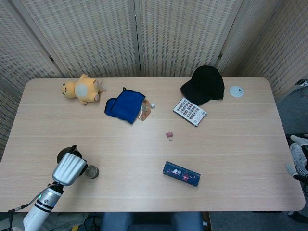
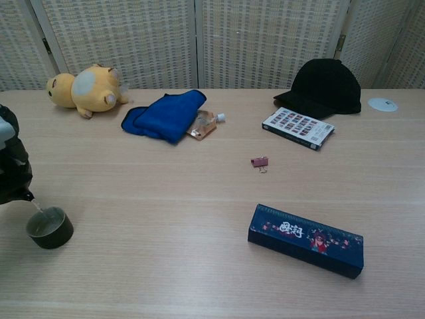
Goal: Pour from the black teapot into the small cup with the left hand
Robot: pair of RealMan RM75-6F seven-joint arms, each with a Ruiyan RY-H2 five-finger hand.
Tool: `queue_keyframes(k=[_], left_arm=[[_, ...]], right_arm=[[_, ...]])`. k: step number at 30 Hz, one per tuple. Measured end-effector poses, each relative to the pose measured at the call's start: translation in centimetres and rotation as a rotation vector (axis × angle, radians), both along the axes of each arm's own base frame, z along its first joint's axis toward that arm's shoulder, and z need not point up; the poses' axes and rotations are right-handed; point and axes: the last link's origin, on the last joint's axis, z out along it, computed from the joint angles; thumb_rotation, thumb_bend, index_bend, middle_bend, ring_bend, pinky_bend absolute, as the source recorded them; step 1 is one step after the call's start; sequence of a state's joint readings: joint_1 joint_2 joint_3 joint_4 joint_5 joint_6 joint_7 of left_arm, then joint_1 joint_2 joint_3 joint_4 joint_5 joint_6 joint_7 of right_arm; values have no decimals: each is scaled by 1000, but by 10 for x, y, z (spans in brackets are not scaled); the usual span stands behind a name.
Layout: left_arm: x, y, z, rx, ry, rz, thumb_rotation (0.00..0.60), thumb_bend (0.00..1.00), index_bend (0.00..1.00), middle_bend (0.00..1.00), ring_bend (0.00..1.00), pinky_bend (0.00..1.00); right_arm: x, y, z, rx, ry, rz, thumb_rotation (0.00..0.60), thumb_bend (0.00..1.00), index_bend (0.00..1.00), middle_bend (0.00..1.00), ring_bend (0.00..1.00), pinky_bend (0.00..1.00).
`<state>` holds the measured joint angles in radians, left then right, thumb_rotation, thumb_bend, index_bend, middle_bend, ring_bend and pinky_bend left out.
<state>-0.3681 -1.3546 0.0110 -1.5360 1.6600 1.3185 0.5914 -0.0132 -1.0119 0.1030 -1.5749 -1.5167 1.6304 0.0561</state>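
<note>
The black teapot (image 2: 12, 174) hangs tilted at the far left of the chest view, its spout down over the small dark cup (image 2: 49, 227). A thin stream runs from the spout into the cup, which holds liquid. My left hand (image 2: 2, 130) grips the teapot; only a pale sliver of it shows at the frame edge. In the head view the silver cuff (image 1: 70, 168) of my left arm covers the hand, the teapot (image 1: 64, 154) peeks out behind it, and the cup (image 1: 92, 171) stands just right of it. My right hand is at the right edge of the head view.
A dark blue patterned box (image 2: 306, 239) lies front right of centre, a pink binder clip (image 2: 259, 162) mid-table. Further back are a yellow plush toy (image 2: 83, 89), a blue cloth (image 2: 165, 115) with a small pouch, a card box (image 2: 298, 127), a black cap (image 2: 326, 85) and a white disc (image 2: 382, 104).
</note>
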Motion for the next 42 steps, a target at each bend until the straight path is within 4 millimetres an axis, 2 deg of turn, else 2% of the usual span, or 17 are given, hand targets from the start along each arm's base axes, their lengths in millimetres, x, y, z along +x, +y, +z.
queue_keyframes(k=[4,8,21,26,38,42], left_arm=[[-1,0,1,1,-23,12,532,415,976,1000,958,312],[-2,0,2,5,-39,20,504,414,976,1000,958,312],[-3,3,8,19,-100,47,497,414,976,1000,957,312],[0,8,12,13,-174,84,494,415,976,1000,957,312],[6,34,21,-15,-427,208,508,414,975,1000,953,316],[4,44,19,-21,-493,232,492,414,974,1000,953,316]], right_arm=[[1,0,0,-1,0,0,600,159,239,279,170,172],[1,0,0,-1,-1,2,600,159,239,279,170,172],[3,-1,0,-3,-2,7,600,159,239,279,170,172],[2,-1,0,-3,-2,6,600,160,239,279,171,172],[-1,0,1,-9,-3,-4,600,160,239,279,170,172],[-2,0,1,-9,-3,-4,600,159,239,279,170,172]])
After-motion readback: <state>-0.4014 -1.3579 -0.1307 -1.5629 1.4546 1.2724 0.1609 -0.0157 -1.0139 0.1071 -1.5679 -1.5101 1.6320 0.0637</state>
